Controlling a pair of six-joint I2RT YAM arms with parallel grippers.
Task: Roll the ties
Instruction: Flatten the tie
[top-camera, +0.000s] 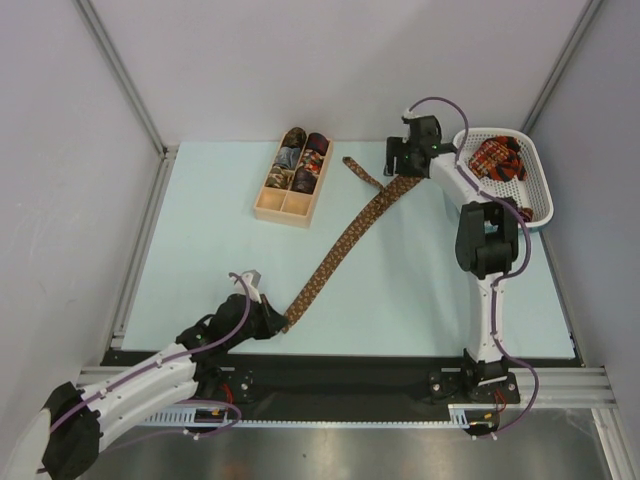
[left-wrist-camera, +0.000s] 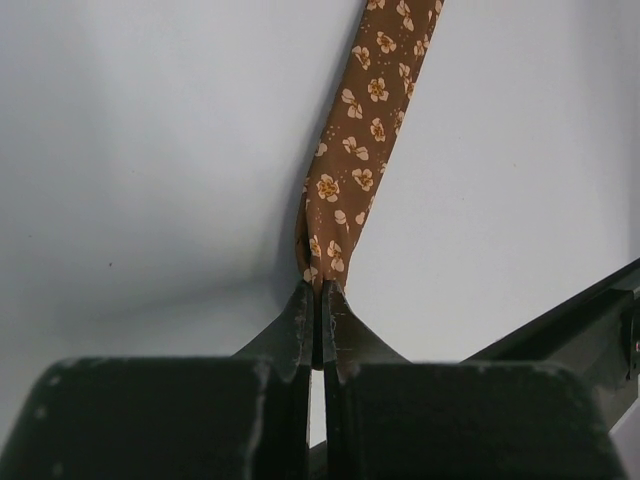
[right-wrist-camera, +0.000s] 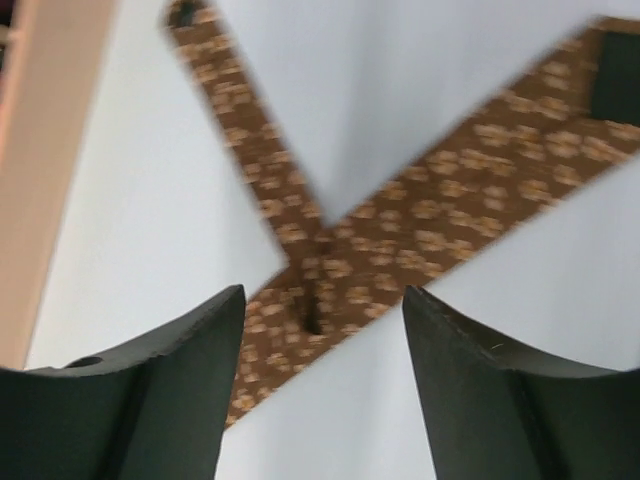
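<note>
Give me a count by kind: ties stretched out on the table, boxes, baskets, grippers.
Tie stretched out: 1
Box: 1
Basket: 1
Grippers: 2, the left gripper and the right gripper
Total: 5
The ties inside the box and basket are too bunched to count.
</note>
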